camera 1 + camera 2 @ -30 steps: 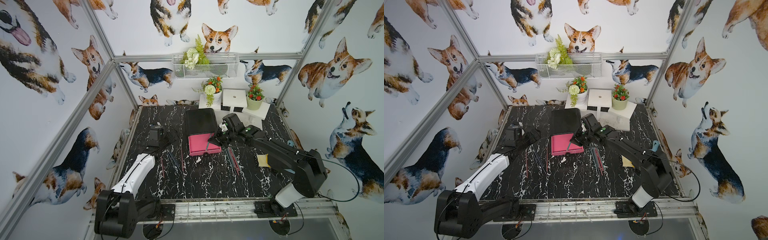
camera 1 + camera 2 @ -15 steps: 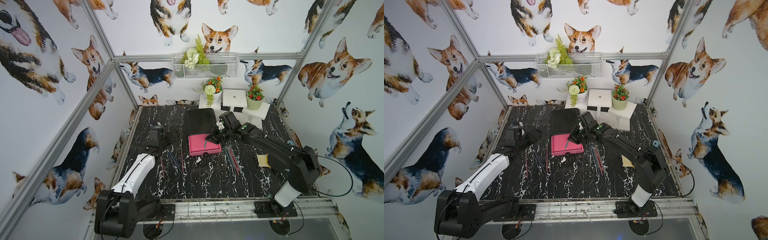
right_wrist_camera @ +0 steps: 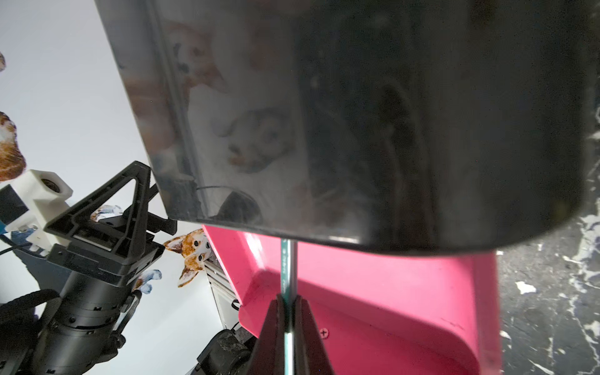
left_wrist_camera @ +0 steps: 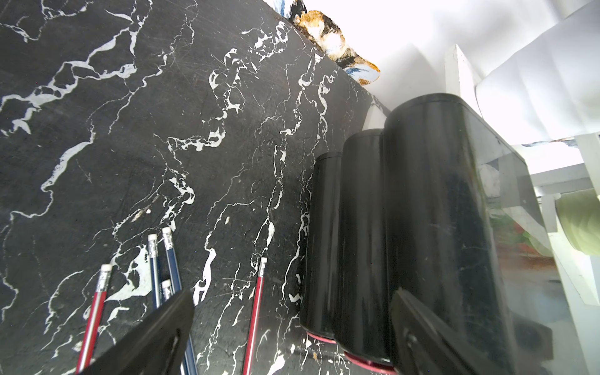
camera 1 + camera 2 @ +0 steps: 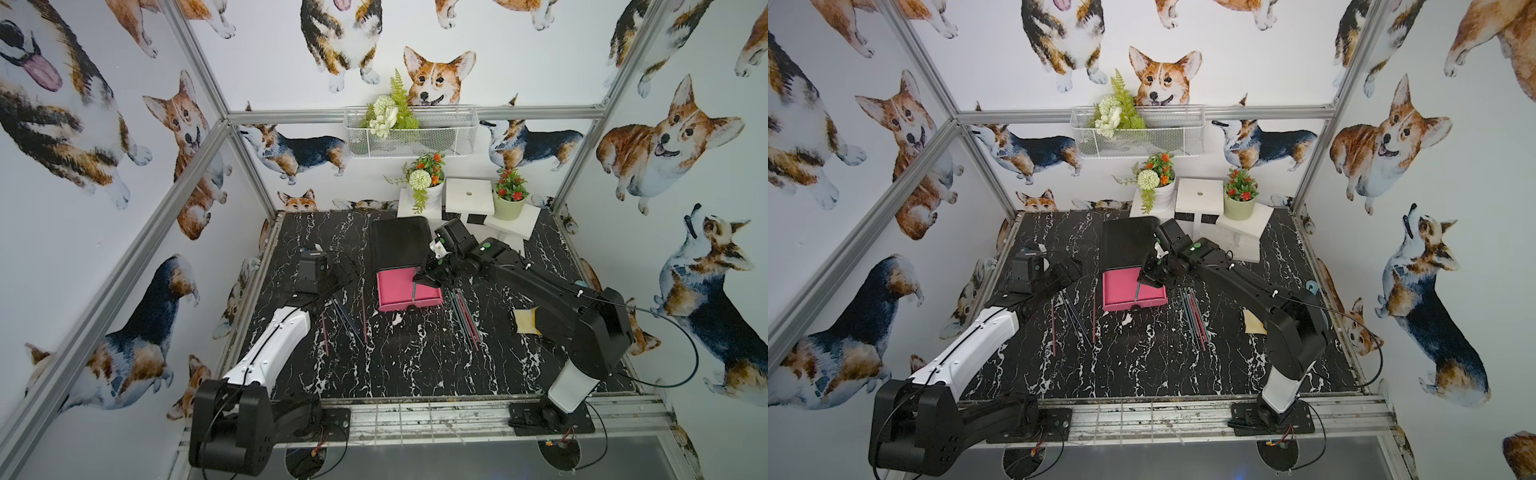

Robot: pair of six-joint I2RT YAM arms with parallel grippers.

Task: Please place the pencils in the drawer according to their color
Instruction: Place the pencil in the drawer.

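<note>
Since it should slide in lengthwise, my right gripper [image 3: 289,303] stays out of the pink drawer [image 3: 389,292], clamped on a green pencil [image 3: 287,269] held near-to-far above it. My left gripper [image 5: 338,279] hovers spread wide over the pencils [image 5: 344,318] at left, probably ready for another.

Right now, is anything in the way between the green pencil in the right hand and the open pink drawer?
Nothing visible. The right hand is shut on the green pencil over the pink drawer, whose bare floor lies beneath it. The pencil's far end is hidden under the edge of the black cabinet.
</note>
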